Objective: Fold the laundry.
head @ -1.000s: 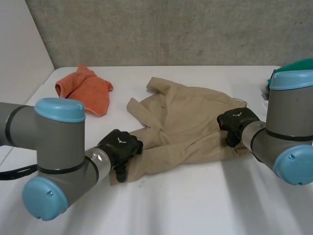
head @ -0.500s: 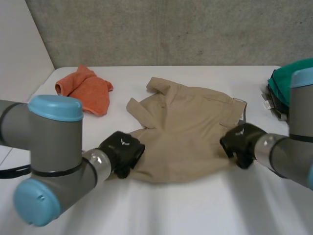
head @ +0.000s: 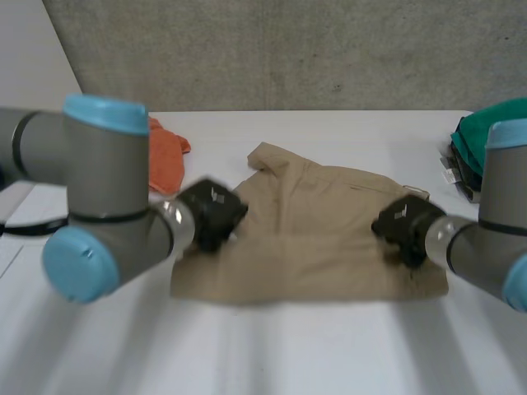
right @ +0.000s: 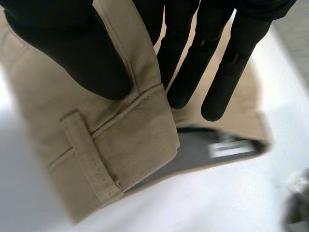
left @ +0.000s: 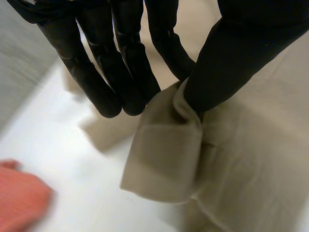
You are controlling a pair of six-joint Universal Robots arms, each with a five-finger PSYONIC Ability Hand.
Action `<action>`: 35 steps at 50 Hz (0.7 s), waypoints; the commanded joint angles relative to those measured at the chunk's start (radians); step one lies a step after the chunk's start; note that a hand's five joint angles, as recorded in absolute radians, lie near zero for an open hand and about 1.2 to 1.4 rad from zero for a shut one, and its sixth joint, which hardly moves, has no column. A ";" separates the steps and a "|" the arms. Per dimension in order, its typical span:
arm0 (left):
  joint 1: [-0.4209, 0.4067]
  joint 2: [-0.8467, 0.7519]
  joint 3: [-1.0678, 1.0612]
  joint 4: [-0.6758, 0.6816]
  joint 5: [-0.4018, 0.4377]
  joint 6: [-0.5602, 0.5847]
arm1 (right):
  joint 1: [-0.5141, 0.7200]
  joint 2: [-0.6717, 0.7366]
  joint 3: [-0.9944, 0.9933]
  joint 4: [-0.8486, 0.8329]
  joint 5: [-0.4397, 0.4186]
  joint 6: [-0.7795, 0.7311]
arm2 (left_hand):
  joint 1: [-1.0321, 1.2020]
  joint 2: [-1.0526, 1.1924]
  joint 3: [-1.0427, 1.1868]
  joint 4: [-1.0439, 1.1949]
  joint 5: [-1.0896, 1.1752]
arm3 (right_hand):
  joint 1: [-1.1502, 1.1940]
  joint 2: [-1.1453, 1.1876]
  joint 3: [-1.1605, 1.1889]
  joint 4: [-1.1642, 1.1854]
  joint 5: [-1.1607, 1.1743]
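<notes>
Trousers (head: 313, 255) lay squarer than a second before — left hand (head: 210, 216) and right hand (head: 401, 226) (each pinching an end) had drawn them taut, likely ready for folding.

The trousers (head: 313, 247) lie in the middle of the table (head: 272, 354), spread from left to right. The left hand (head: 210, 216) is at their left edge, with a fold of the fabric pinched between thumb and fingers. The right hand (head: 401, 226) is at their right edge, with the waistband between its thumb and fingers. A cloth (head: 165, 160) lies at the far left, partly behind the left arm (head: 107, 189). A pile of clothes (head: 486, 140) sits at the table's right edge, farther back than the right hand. A wall (head: 288, 49) stands behind the table.
</notes>
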 commanded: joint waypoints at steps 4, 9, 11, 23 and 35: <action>-0.005 -0.249 0.505 0.112 -0.024 -0.021 | 0.001 0.161 -0.242 -0.324 0.052 0.087 | 0.257 0.201 0.216 0.200 0.225 | 0.278 0.221 0.209 0.201 0.202; -0.004 -0.446 0.802 0.188 -0.047 -0.002 | 0.018 0.304 -0.396 -0.524 0.098 0.072 | 0.257 0.201 0.216 0.200 0.225 | 0.278 0.221 0.209 0.201 0.202; -0.002 -0.547 0.951 0.200 -0.067 0.022 | 0.027 0.381 -0.471 -0.601 0.135 0.051 | 0.257 0.201 0.216 0.200 0.225 | 0.278 0.221 0.209 0.201 0.202; -0.050 -0.611 1.013 0.231 -0.135 -0.091 | 0.049 0.565 -0.687 -0.551 0.213 0.003 | -0.964 -1.021 -1.006 -1.022 -0.997 | -0.944 -1.001 -1.013 -1.021 -1.019; -0.012 -0.276 0.539 0.338 -0.136 -0.131 | -0.008 0.200 -0.361 -0.115 0.066 0.299 | -0.964 -1.021 -1.006 -1.022 -0.997 | -0.944 -1.001 -1.013 -1.021 -1.019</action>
